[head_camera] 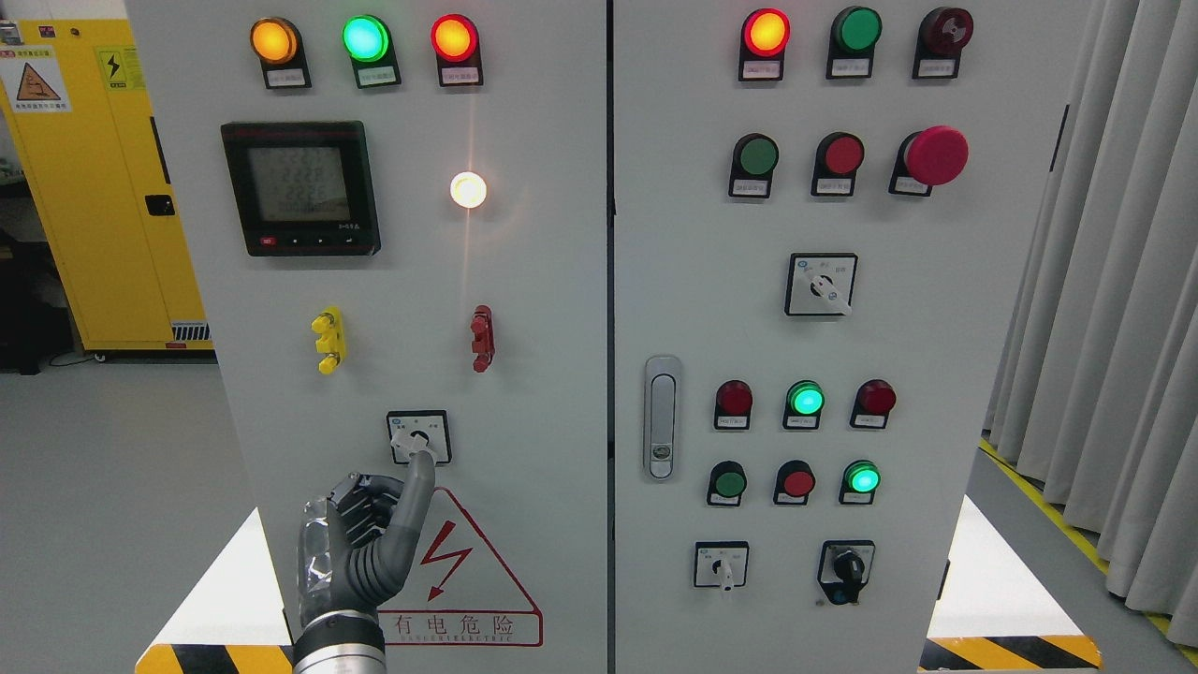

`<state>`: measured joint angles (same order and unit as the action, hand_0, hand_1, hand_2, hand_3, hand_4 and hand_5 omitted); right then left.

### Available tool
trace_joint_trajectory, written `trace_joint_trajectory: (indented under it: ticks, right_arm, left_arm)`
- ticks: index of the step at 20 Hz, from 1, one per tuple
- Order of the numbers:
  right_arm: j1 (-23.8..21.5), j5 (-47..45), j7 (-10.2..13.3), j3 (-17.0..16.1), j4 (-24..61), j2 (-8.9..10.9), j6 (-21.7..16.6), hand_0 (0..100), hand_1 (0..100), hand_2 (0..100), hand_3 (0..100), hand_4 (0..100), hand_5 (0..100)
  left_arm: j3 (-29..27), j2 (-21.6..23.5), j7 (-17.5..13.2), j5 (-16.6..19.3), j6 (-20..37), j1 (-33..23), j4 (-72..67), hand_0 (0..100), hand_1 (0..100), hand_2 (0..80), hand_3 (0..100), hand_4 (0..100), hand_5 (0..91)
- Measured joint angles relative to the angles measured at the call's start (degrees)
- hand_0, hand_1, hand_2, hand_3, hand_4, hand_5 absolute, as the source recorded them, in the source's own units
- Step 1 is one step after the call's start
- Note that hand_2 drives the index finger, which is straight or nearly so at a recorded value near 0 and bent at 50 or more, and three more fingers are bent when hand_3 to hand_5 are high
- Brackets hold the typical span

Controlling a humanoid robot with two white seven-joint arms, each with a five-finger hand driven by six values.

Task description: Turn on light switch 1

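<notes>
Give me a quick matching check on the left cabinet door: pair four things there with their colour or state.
Things:
1. Round lamp beside the meter
2. Meter
3. Left hand
4. Top middle lamp

States:
A. Green, lit
B. One finger raised to the rotary switch
C. Glowing white
D. Dark frame, grey screen

Pairs: 1-C, 2-D, 3-B, 4-A

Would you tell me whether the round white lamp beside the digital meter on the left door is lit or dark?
Lit. The white lamp glows brightly with a vertical flare streak, while the left hand has a fingertip on the rotary switch below it.
</notes>
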<state>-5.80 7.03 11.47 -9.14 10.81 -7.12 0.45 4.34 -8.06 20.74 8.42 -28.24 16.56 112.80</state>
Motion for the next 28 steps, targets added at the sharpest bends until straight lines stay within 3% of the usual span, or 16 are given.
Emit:
trace_joint_trajectory:
  ticks: [6,12,15,17,19,21,23,24,25,28]
  right_arm:
    - [0.0,0.0,0.0,0.0,0.0,0.0,0.0,0,50,4,0,0,0]
    - [0.0,0.0,0.0,0.0,0.0,0.0,0.0,0,50,4,0,0,0]
    - [0.0,0.0,0.0,0.0,0.0,0.0,0.0,0,50,4,0,0,0]
    - [0.0,0.0,0.0,0.0,0.0,0.0,0.0,0,50,4,0,0,0]
    - [0.0,0.0,0.0,0.0,0.0,0.0,0.0,0,50,4,0,0,0]
    - [0.0,0.0,0.0,0.0,0.0,0.0,0.0,0,50,4,0,0,0]
    - [0.0,0.0,0.0,0.0,0.0,0.0,0.0,0,50,4,0,0,0]
    - [0.0,0.0,0.0,0.0,0.0,0.0,0.0,0,50,4,0,0,0]
    - [0.0,0.0,0.0,0.0,0.0,0.0,0.0,0,50,4,0,0,0]
    - [0.0,0.0,0.0,0.0,0.0,0.0,0.0,0,50,4,0,0,0]
  left_arm:
    - [-2.2,1.0,-3.6,-2.0,13.7,-11.7,1.0,7,44,68.5,95,99,87.0]
    - [-6.4,2.9,-7.7,-6.5,27.9,-23.9,-1.6,8,41,61.3,93,92,81.7]
    - [-8.6,4.1,-12.4,-9.1,34.3,-27.9,-5.2,9,39,54.7,85,87,70.4]
    - [-9.9,4.8,-16.0,-10.4,37.8,-30.2,-8.6,9,39,53.3,84,87,69.5]
    - [-11.0,5.3,-18.1,-11.3,40.7,-32.0,-12.9,7,35,37.5,68,70,48.1]
    - [-11.9,5.8,-19.3,-12.0,43.4,-33.3,-18.1,7,34,32.0,61,64,39.2]
    - [-12.5,6.1,-20.4,-12.5,45.9,-34.2,-24.1,6,34,29.5,59,62,36.3]
    - [-12.8,6.3,-21.4,-12.6,46.8,-34.6,-27.6,5,35,21.2,48,49,16.4]
    - [-13.0,6.5,-23.0,-12.6,47.6,-34.8,-30.8,5,35,16.0,39,37,3.6]
    - [-13.6,6.8,-27.8,-12.3,48.2,-35.1,-41.3,11,34,3.2,23,20,0.0]
